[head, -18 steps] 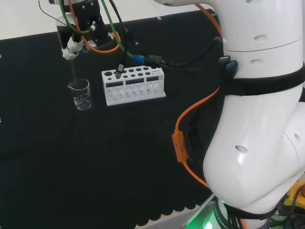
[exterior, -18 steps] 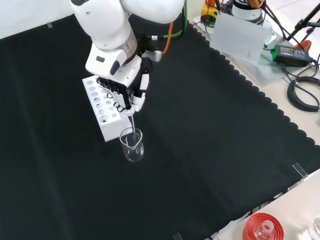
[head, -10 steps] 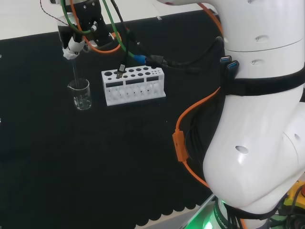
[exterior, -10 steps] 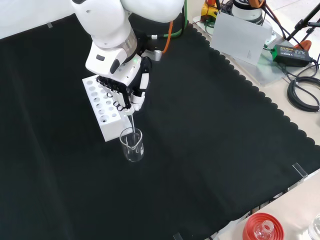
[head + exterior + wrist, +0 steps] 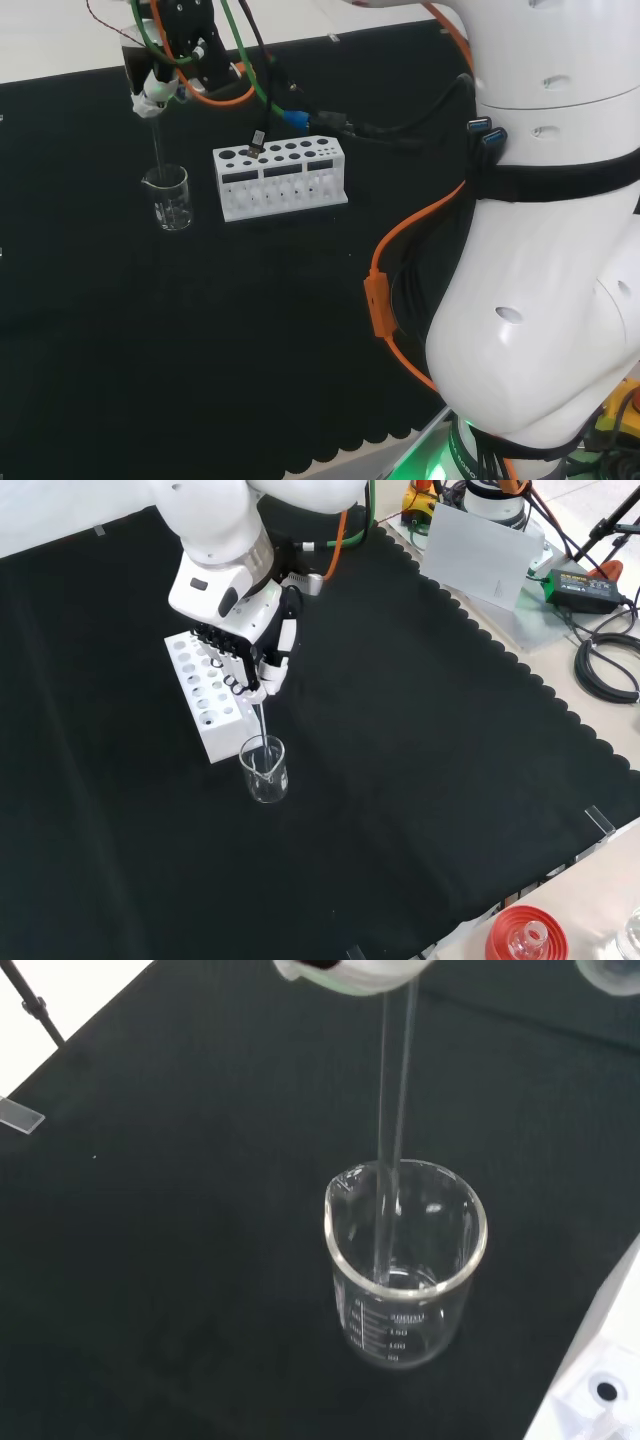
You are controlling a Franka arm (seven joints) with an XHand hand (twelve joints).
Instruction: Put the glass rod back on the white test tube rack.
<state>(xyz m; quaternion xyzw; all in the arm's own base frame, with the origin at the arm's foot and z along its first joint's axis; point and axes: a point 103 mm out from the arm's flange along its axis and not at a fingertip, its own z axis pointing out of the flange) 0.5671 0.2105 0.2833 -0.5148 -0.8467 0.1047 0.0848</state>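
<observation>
The hand (image 5: pixel 153 92) (image 5: pixel 255 665) is shut on the top of a clear glass rod (image 5: pixel 158 150) (image 5: pixel 260 720) (image 5: pixel 392 1110), which hangs upright. The rod's lower end still reaches down inside a small clear beaker (image 5: pixel 170 198) (image 5: pixel 264 769) (image 5: pixel 405 1265). The white test tube rack (image 5: pixel 280 178) (image 5: pixel 205 698) with several round holes stands right of the beaker in the head view, up and left of it in the front view. A corner of the rack (image 5: pixel 600 1380) shows in the wrist view.
The arm's big white links (image 5: pixel 540 250) stand at the head view's right, with orange and black cables (image 5: pixel 300 120) hanging behind the rack. A red ribbed ring stand (image 5: pixel 525 935) sits at the front view's lower right, off the cloth.
The hand has risen a little with the rod, drawing it higher in the beaker. The beaker and the rack have not moved.
</observation>
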